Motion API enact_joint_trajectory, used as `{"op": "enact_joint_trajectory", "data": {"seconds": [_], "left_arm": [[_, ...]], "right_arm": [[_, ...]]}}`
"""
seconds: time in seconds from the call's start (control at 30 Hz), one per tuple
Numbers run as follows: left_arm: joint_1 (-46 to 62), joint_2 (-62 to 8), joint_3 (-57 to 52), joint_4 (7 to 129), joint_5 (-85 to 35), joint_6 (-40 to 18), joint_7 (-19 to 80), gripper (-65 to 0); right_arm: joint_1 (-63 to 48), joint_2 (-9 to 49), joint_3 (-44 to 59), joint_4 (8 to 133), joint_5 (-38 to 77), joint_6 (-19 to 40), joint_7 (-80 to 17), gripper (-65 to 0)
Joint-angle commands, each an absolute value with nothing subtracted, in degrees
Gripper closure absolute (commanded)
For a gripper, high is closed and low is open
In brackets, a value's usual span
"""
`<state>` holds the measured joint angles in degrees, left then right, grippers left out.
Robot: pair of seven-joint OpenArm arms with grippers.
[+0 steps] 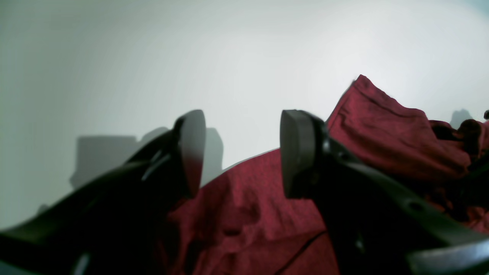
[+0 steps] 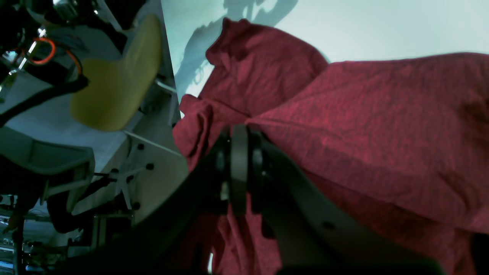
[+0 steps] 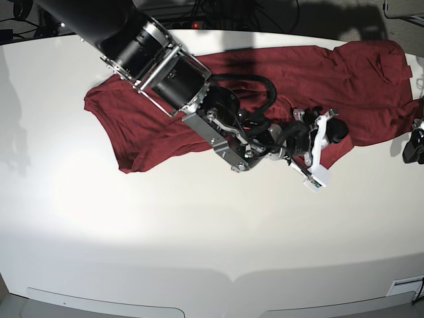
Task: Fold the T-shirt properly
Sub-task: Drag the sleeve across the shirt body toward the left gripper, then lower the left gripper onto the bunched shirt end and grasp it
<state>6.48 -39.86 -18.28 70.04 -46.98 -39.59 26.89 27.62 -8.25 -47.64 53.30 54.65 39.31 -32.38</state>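
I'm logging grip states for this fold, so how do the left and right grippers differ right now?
The left gripper is open, its fingers spread with nothing between them; the right gripper is shut on the T-shirt. In the base view the right gripper sits over the shirt's near edge, while the left waits at the table's right end. Both have dark fingers.

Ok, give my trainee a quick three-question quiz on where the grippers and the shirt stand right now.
1. True or false: the left gripper is clamped on the shirt.
2. What does the right gripper hold?
A. nothing
B. shirt fabric
C. a chair leg
3. Fill in: the shirt lies on a ____ table.

Key: 1 false, its jaws are apart with nothing between them. 2 B, shut on a fold of cloth. 3 white.
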Motion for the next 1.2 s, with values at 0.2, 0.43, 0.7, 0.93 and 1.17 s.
{"op": "enact_joint_trajectory", "data": {"seconds": [0.2,0.43,0.7,0.93,1.17], "left_arm": [[6.04,-41.45,-18.81,71.02,-47.9,-40.0,25.74,-30.7],[6.04,-41.45,-18.81,71.02,-48.12,-40.0,25.74,-30.7],[6.02,-39.35,-18.7,71.13,-49.15,-40.0,28.95,-30.7],[5.85,-34.02,-18.7,73.1,-49.15,-40.0,28.91,-30.7],[5.85,-28.27,-18.7,78.96,-49.08,-40.0,31.42,-30.7]], "right_arm": [[29.23,-9.0,-47.37,54.43,57.49,40.0,-30.46,-35.4],[29.71,-9.0,-44.49,58.48,60.2,40.0,-35.35,-35.9],[33.58,-6.02,-34.3,61.45,56.75,40.0,-46.52,-35.5],[33.93,4.73,-30.68,61.45,53.56,40.0,-46.37,-35.5],[33.06,12.67,-30.7,61.45,54.28,40.0,-46.59,-35.5]]}}
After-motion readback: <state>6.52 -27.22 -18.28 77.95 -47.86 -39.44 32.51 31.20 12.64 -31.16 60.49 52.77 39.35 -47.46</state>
